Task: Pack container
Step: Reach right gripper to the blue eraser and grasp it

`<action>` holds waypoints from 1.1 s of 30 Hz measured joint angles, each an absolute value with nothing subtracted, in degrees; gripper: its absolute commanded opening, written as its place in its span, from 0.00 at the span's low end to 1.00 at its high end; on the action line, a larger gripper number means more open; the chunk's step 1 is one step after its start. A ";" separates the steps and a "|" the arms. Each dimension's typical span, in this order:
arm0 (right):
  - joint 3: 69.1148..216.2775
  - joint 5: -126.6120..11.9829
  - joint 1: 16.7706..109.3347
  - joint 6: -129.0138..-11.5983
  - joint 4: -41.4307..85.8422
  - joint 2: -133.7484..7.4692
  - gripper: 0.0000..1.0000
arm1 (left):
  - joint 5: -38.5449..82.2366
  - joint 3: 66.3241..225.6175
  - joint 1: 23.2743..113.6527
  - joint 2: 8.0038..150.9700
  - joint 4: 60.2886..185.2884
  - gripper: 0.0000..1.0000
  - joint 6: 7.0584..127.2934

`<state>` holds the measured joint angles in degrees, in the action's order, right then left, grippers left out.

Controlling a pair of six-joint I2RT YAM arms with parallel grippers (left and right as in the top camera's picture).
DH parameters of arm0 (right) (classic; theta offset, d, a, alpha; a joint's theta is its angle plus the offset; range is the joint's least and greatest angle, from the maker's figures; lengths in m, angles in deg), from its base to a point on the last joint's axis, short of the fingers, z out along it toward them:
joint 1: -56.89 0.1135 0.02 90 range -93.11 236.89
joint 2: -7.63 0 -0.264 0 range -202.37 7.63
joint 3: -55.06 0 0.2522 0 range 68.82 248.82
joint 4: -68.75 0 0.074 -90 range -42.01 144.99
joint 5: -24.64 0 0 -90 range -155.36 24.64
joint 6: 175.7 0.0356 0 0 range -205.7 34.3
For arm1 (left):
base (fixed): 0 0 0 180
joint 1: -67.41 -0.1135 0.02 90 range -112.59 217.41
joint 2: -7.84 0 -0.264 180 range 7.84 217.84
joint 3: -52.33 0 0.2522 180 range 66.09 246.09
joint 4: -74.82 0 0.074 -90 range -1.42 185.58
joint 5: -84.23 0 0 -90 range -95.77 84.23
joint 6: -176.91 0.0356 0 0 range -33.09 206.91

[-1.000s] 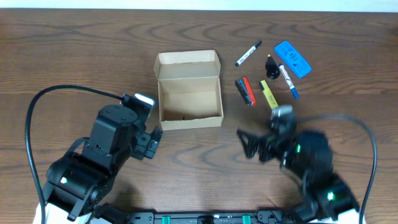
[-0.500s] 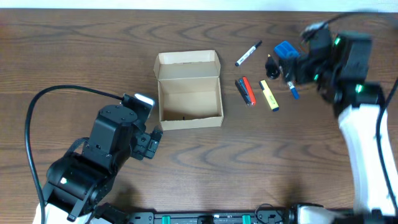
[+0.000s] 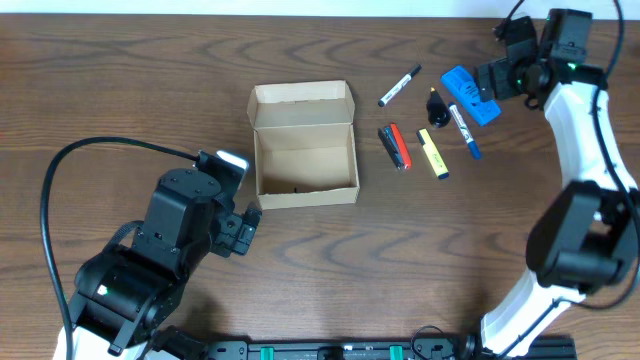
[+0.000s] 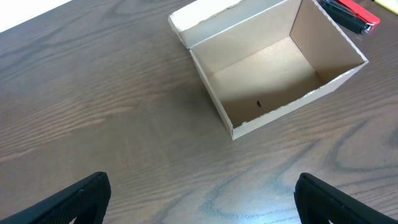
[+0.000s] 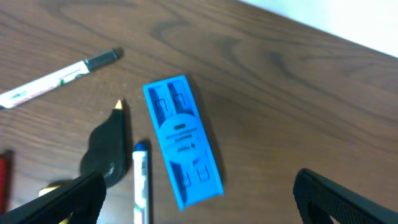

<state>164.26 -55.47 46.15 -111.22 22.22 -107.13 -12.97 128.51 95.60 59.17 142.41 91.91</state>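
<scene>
Box [image 3: 305, 145] sat open mid-worktop [image 3: 120, 80], flap folded back on its far side, a dark speck [image 4: 259, 103] on its floor. We saw the left jaws spread wide, hanging just near-left of the box and clear of it. To its right lay a white marker [image 3: 399, 86], red pen [image 3: 399, 146] and yellow highlighter [image 3: 433, 153]. Right jaws, spread wide too, hovered over the blue case [image 5: 183, 140] at the far right.

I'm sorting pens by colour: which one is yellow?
The highlighter, between the red pen and the blue-capped white pen; no other pen is yellow.
</scene>
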 measured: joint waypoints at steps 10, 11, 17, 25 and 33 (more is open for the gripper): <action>165.48 -52.21 46.15 -114.44 27.48 -117.49 0.99 | -12.97 128.51 95.60 59.17 142.38 0.95 91.91; 165.48 -51.93 46.15 -114.70 28.16 -118.36 0.99 | -12.99 128.51 95.60 59.17 142.38 0.95 91.91; 165.50 -51.12 46.15 -115.27 32.21 -121.97 0.99 | -12.97 128.51 95.60 59.17 142.38 0.95 91.91; 165.53 -50.72 46.15 -115.66 34.48 -124.98 0.91 | -12.97 128.51 95.60 59.17 142.41 0.95 91.91; 165.61 -50.09 46.15 -115.88 35.16 -125.88 0.80 | -12.99 128.51 95.60 59.17 142.38 0.95 91.91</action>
